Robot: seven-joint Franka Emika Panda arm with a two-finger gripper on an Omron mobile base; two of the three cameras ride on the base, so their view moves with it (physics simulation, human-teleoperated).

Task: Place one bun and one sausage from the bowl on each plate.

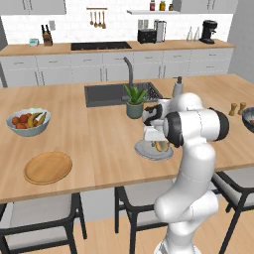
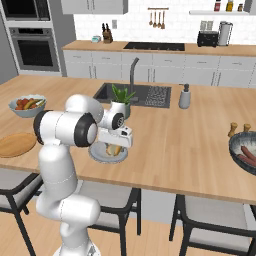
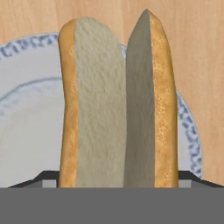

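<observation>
A split bun (image 3: 96, 109) lies lengthwise over the pale grey-white plate (image 3: 26, 109) with a speckled blue rim. My gripper (image 3: 118, 177) stands straight above it, its dark fingertips pressed against the bun's two crusty sides. From the base, the hand hangs low over this plate (image 1: 145, 153) (image 2: 98, 156) near the counter's front edge, with the bun (image 1: 159, 146) (image 2: 113, 149) under it. The wooden plate (image 1: 48, 167) (image 2: 15, 144) lies bare at the far left. The dark bowl (image 2: 239, 141) with sausages (image 2: 247, 155) sits at the far right.
A pale fruit bowl (image 1: 28, 121) stands behind the wooden plate. A potted plant (image 1: 135, 101), the sink (image 1: 109, 94) and a soap dispenser (image 1: 177, 88) lie behind the grey plate. Salt and pepper shakers (image 2: 238, 129) stand by the dark bowl. Stools line the counter's front.
</observation>
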